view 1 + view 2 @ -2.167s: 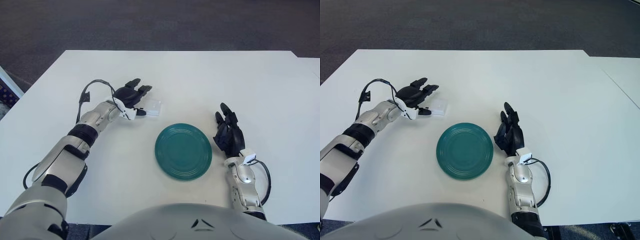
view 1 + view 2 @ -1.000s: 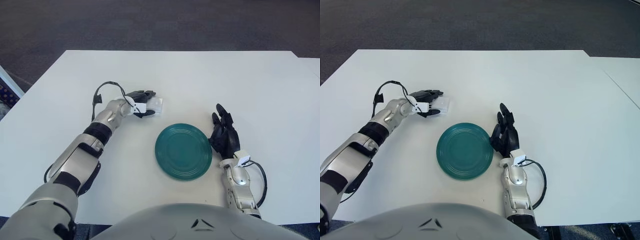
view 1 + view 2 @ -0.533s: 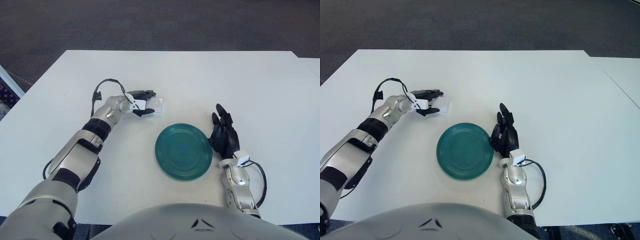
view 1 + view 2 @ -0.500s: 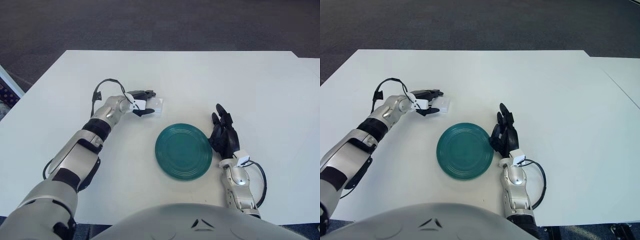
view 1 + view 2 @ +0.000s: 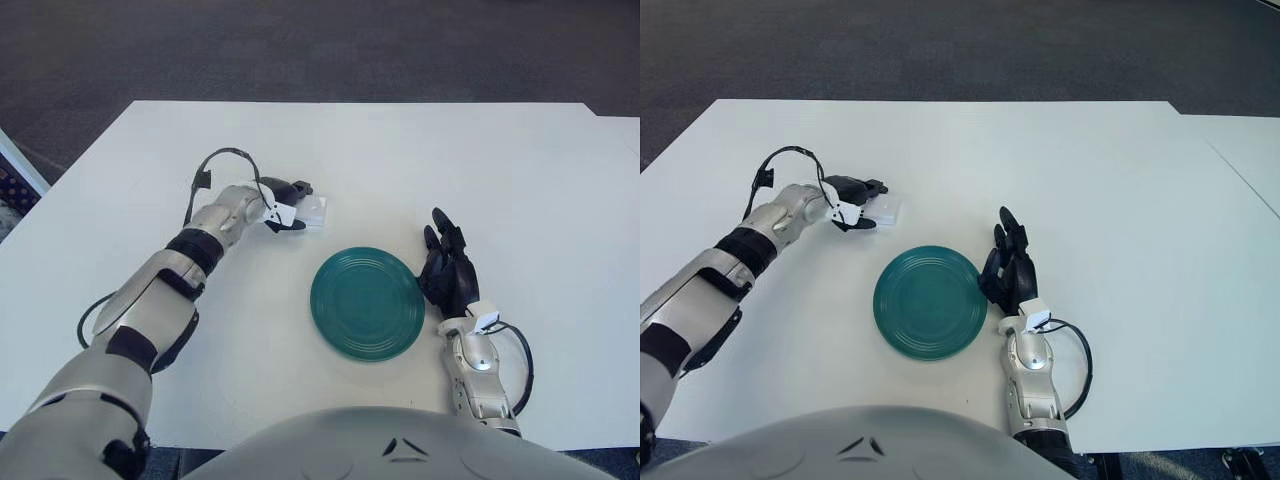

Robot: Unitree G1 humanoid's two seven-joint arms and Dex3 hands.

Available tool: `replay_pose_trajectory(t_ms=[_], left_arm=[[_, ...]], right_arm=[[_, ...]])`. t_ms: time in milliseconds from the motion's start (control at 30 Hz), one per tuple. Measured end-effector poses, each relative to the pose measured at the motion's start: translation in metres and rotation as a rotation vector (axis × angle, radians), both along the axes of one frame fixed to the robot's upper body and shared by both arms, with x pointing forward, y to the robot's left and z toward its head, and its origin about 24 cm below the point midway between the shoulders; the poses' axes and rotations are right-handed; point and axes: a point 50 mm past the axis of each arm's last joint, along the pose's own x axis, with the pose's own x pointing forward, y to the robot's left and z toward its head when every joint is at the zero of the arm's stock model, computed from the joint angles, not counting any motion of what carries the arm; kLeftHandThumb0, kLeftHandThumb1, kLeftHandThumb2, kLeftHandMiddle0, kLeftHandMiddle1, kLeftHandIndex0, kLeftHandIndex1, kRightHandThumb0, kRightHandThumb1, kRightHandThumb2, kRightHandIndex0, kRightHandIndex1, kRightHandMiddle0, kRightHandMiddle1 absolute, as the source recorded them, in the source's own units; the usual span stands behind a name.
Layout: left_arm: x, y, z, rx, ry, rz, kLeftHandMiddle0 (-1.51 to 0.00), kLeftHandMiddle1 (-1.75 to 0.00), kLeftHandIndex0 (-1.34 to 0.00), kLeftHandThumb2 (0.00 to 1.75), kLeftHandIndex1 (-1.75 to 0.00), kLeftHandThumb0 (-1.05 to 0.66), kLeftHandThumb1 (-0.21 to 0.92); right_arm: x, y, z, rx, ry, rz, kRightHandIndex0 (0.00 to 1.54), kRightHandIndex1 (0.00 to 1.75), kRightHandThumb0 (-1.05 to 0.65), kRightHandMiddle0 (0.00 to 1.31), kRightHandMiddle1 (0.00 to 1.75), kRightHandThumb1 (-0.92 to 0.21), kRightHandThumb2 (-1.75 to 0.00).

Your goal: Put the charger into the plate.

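A small white charger lies on the white table, up and to the left of the round teal plate. My left hand is at the charger's left end. Its dark fingers curl over the far edge and the thumb sits at the near edge, not yet closed on it. The charger still touches the table. In the right eye view the same hand and charger show left of the plate. My right hand shows just right of the plate, fingers straight and holding nothing.
A black cable loops above my left wrist. The table's far edge meets dark carpet. A second white table top adjoins at the right.
My left forearm has swung up and turned at the wrist, and the fingers have moved, still spread, around the charger's left end. The charger, plate and right hand have barely moved.
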Motion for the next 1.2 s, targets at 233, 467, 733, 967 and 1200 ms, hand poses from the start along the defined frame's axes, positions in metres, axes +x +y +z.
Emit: replay_pose_trajectory(t_ms=[233,467,733,967,1200], left_arm=[[0.0,-0.002,0.0,0.114,-0.062,-0.072,-0.08,-0.89,-0.06,0.67,-0.52,-1.05,0.92],[-0.001,-0.002,-0.006,0.15,-0.126,-0.125,0.0,-1.47,-0.1,0.59,-0.51,-1.05,0.92],[0.002,0.0,-0.009,0.155,-0.159,-0.119,0.0,-1.68,-0.11,0.57,-0.64,-1.05,0.92],[0.003,0.0,-0.011,0.139,-0.151,-0.095,-0.19,-1.74,-0.09,0.54,-1.04,-1.05,0.92],[0.006,-0.003,-0.011,0.1,-0.143,-0.06,-0.51,-1.75,-0.23,0.44,-1.64,-0.9,0.92]], right_arm=[[0.0,0.0,0.0,0.002,0.0,0.002,0.13,0.01,-0.89,0.0,0.3,-0.92,-0.93],[-0.001,0.0,0.0,0.008,0.003,-0.001,0.13,0.01,-0.88,0.0,0.3,-0.92,-0.93],[-0.001,-0.002,-0.001,0.016,0.002,0.013,0.13,0.0,-0.86,0.0,0.29,-0.92,-0.94],[-0.001,-0.003,-0.001,0.031,-0.005,0.029,0.1,0.0,-0.85,0.0,0.25,-0.92,-0.94],[-0.002,-0.003,-0.002,0.037,-0.018,0.038,0.09,0.0,-0.86,0.0,0.24,-0.92,-0.93]])
